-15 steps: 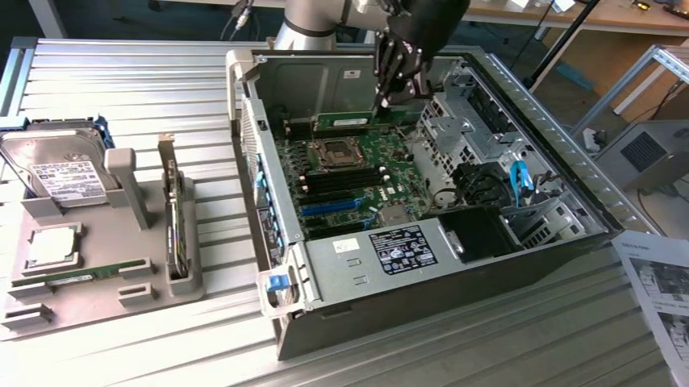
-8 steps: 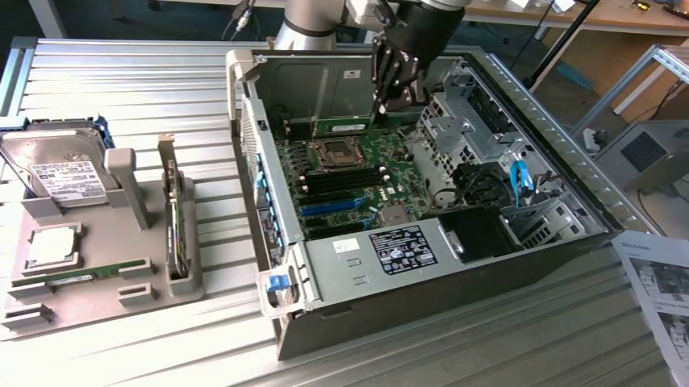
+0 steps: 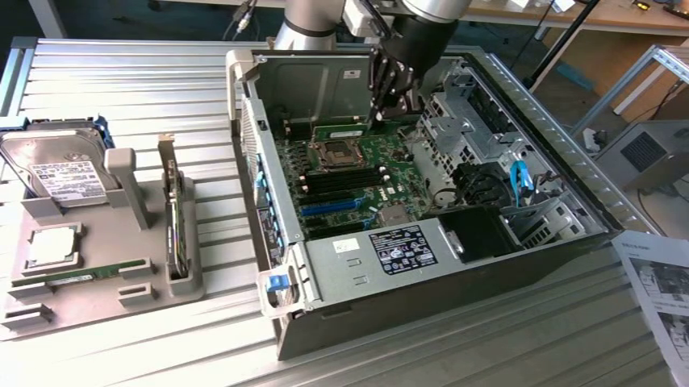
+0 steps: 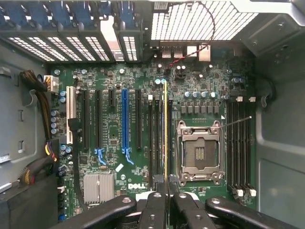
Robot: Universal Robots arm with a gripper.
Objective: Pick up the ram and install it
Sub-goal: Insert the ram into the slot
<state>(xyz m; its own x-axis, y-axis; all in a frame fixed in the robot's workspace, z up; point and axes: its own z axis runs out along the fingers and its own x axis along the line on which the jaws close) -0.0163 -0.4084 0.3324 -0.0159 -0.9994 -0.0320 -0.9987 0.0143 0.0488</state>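
hard drive (image 3: 63, 165) | processor chip (image 3: 52, 246) on grey tray (image 3: 86, 305) | open computer case (image 3: 336, 282) | paper sheet (image 3: 659, 278)

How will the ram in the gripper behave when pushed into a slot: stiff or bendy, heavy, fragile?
Probably stiff: the ram shows as one straight thin edge beyond the gripper, with no sag. Likely light, since a narrow pinch alone carries it. Possibly fragile: it is a thin board, so a tilted push against the motherboard slots might stress it.
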